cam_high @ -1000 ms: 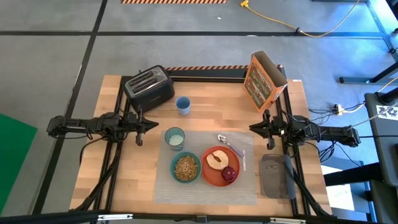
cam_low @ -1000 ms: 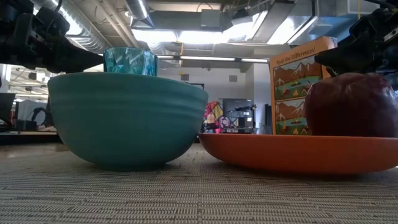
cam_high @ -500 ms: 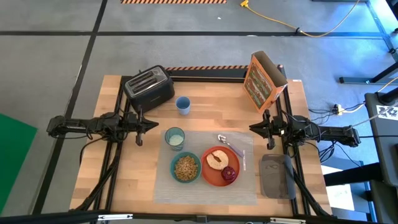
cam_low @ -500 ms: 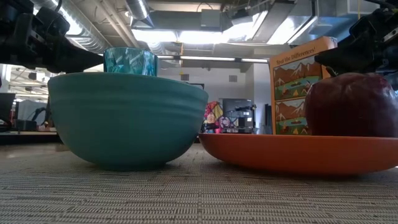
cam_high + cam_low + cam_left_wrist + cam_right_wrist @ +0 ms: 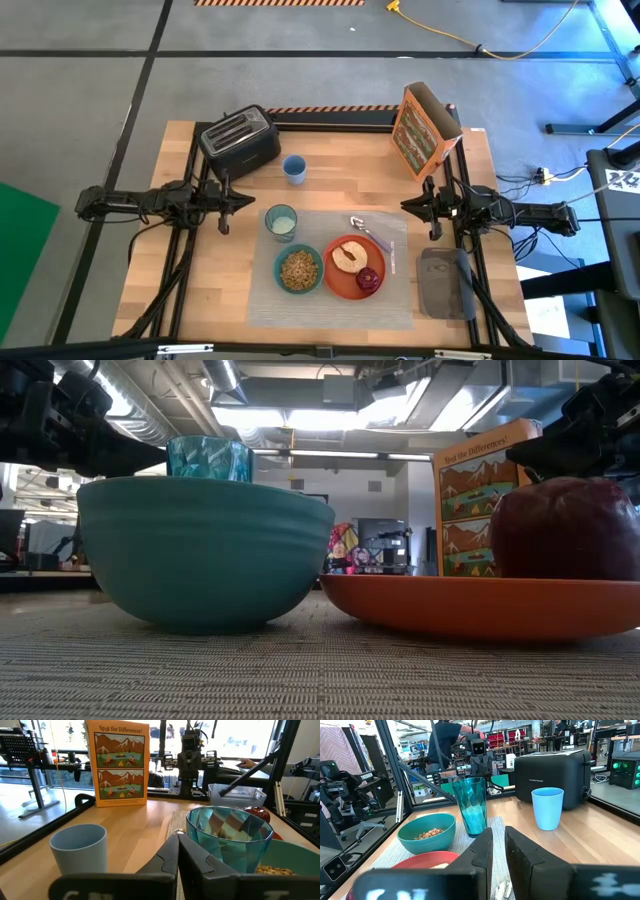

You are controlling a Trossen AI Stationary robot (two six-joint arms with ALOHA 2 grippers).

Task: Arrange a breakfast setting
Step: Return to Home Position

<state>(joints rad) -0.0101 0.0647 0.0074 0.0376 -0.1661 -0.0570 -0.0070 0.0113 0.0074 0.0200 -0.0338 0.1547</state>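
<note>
Setting looks finished to me. The placemat (image 5: 330, 308) lies on the near middle of the counter (image 5: 220, 280) with its long axis running left-right, and the bowl, plate, glass and spoon are on it. The teal bowl (image 5: 298, 269) sits just left of the orange-red plate (image 5: 338, 283), which carries the toast slice (image 5: 349, 256) and the apple (image 5: 368, 279). The glass (image 5: 281, 222) is at the far left and the spoon (image 5: 362, 227) lies diagonally at the far right.

The left gripper (image 5: 238, 201) hangs just off the mat's far-left corner and the right gripper (image 5: 410, 206) off its far-right one. They point at each other, with the setting between them and slightly nearer. Left fingers (image 5: 167, 862) are pressed together and empty. Right fingers (image 5: 482, 850) are closed down to a thin slit, holding nothing.

The glass is closest to the left arm and the spoon to the right, so I'd guess backing straight outward is the safe retreat.
</note>
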